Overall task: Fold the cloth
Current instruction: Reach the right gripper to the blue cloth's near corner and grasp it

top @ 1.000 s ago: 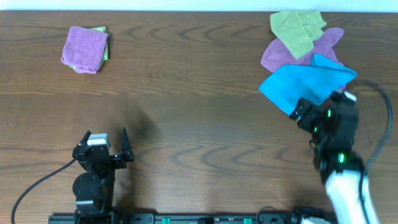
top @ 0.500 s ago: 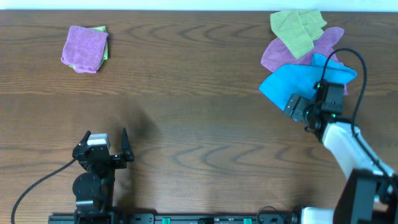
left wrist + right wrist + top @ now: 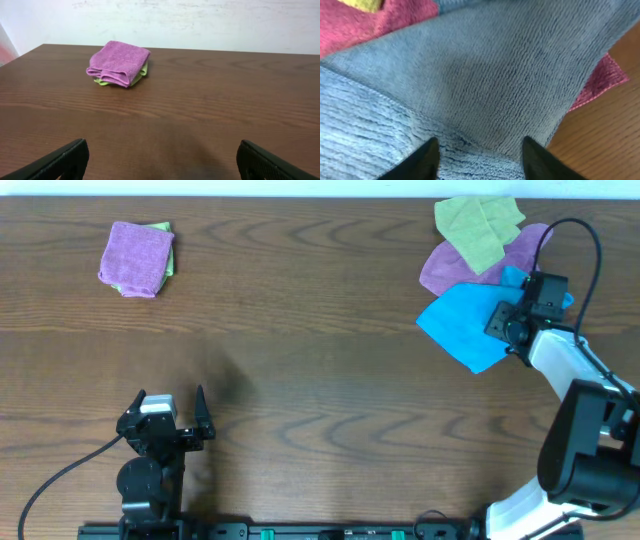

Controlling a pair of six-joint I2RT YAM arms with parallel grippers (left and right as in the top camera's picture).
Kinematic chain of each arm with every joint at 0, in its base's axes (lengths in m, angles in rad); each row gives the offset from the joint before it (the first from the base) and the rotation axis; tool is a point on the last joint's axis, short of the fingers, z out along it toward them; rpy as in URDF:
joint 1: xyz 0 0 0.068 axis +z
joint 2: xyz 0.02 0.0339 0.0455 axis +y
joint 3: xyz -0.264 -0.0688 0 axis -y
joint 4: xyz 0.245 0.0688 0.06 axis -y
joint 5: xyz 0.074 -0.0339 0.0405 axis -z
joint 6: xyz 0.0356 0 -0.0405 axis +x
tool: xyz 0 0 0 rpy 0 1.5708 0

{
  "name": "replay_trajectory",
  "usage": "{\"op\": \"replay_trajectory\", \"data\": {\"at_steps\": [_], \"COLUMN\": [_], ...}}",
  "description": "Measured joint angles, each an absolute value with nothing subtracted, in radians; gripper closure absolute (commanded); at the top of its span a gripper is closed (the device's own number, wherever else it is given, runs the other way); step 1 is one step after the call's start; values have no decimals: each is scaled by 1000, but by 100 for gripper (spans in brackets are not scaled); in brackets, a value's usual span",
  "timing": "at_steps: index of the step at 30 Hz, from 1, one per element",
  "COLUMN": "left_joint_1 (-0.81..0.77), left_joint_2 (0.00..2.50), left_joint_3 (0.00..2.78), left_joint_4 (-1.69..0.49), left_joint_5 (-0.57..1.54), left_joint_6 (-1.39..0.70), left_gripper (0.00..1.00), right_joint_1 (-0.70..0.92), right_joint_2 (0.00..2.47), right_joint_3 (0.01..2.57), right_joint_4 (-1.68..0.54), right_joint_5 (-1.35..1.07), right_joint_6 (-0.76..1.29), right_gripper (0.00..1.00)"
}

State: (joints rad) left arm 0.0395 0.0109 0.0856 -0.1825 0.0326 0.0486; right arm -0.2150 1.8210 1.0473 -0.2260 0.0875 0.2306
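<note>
wooden table (image 3: 300, 330): only wrist view shows right hand (image 3: 480, 155) pressing the cloth (image 3: 495, 75), grip unclear; left hand (image 3: 162, 156) open.

Sky-blue cloth (image 3: 458, 323), spread and rumpled, at the table's (image 3: 300, 330) far right, partly over a purple cloth (image 3: 440, 272).

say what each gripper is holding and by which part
Left gripper: nothing. Right gripper presses into the blue cloth, right of its middle; whether it has gripped it cannot be told.

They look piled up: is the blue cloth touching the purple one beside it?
Touching. Overhead shows the blue cloth lying over the lower edge of the purple cloth, no gap.
</note>
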Motion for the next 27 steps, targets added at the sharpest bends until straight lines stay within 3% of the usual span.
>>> {"op": "replay_trajectory", "data": {"at_steps": [1, 18, 20, 22, 27], "left_joint_1": [39, 39, 39, 39, 39], "left_joint_2": [11, 11, 11, 11, 11], "left_joint_3": [86, 86, 86, 86, 86], "left_joint_4": [-183, -183, -183, -183, -183], "left_joint_5": [33, 33, 33, 33, 33], "left_joint_6": [49, 49, 49, 49, 49], "left_gripper": [5, 5, 5, 5, 5], "right_joint_1": [-215, -252, -252, -252, -252], "right_joint_2": [1826, 1865, 1883, 1892, 1892], "right_joint_3": [1047, 1048, 1048, 1048, 1048], "right_joint_4": [-226, -171, -168, -167, -159], "right_joint_5": [88, 162, 150, 146, 128], "right_joint_6": [230, 228, 229, 227, 232], "right_gripper": [25, 36, 45, 71, 78]}}
